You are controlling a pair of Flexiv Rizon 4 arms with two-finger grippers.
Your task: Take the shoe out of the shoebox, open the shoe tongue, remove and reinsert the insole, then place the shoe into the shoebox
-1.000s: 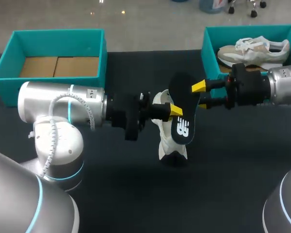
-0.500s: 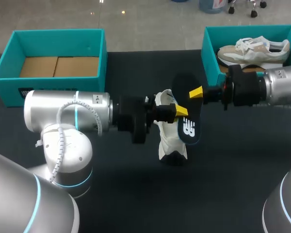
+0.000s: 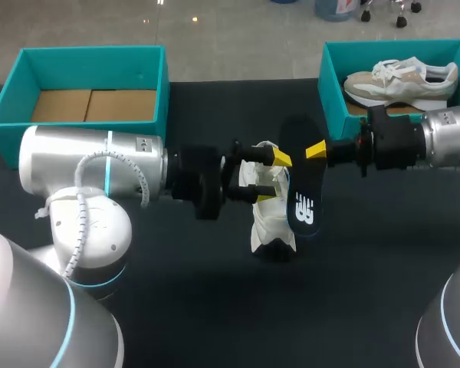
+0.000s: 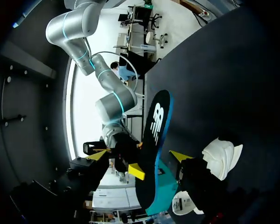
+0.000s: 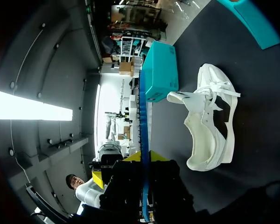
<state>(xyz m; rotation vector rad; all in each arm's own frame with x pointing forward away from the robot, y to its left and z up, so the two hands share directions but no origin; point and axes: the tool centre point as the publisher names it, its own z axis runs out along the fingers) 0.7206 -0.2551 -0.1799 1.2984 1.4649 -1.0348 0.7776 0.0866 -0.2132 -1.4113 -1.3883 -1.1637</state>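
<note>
A black insole [image 3: 301, 188] hangs upright above the table, and my right gripper [image 3: 316, 150] is shut on its upper edge. In the right wrist view the insole [image 5: 143, 116] runs edge-on between the shut fingers of the right gripper [image 5: 144, 158]. My left gripper [image 3: 274, 178] stands open just left of the insole, over the white shoe [image 3: 270, 215] lying on the black table. In the left wrist view the insole [image 4: 154, 135] passes between the spread tips of the left gripper [image 4: 157, 164], and the white shoe [image 4: 221, 156] lies beside them.
A teal shoebox [image 3: 157, 92] with a cardboard floor stands at the back left. A second teal box [image 3: 331, 84] at the back right holds a beige shoe [image 3: 402, 80]. The black table [image 3: 215, 307] stretches toward the near edge.
My left gripper has opened and let go of the insole. My right gripper has shut on it, and the insole has shifted a little to the right and hangs straighter.
</note>
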